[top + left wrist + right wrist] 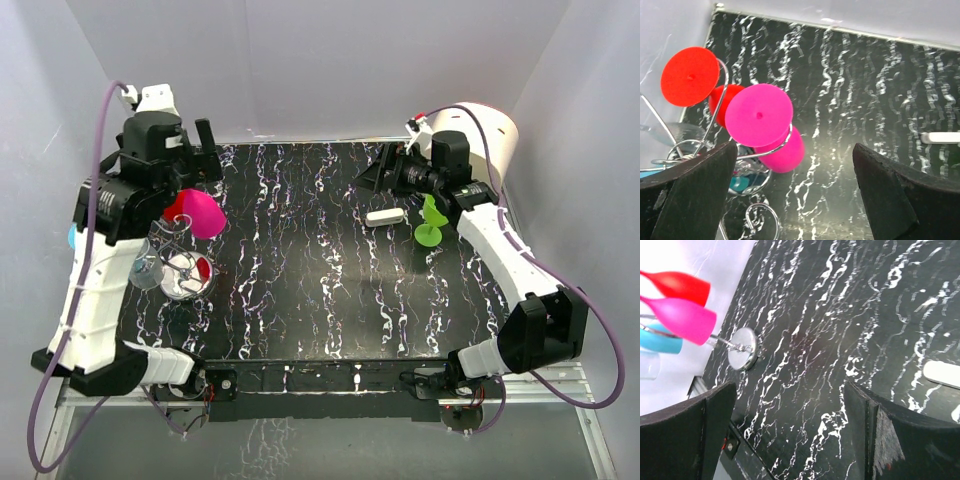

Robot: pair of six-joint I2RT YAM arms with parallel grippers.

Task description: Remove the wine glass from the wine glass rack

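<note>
The wine glass rack point(172, 257) is a thin silver wire stand with a shiny round base disc point(185, 281) at the table's left. A pink wine glass point(205, 215), a red one point(180, 205), a blue one point(72, 237) and a clear one point(145, 270) hang from it. In the left wrist view the pink glass point(760, 116) and the red glass point(690, 76) show their round feet in the wire loops point(715, 150). My left gripper point(208, 155) is open and empty, above and behind the rack, touching nothing. My right gripper point(378, 172) is open and empty right of the table's middle, towards the back.
A green wine glass point(430, 225) and a small white bar point(385, 216) sit on the black marbled table point(320, 290) by the right arm. A large cream cylinder point(490, 130) stands at the back right. White walls enclose three sides.
</note>
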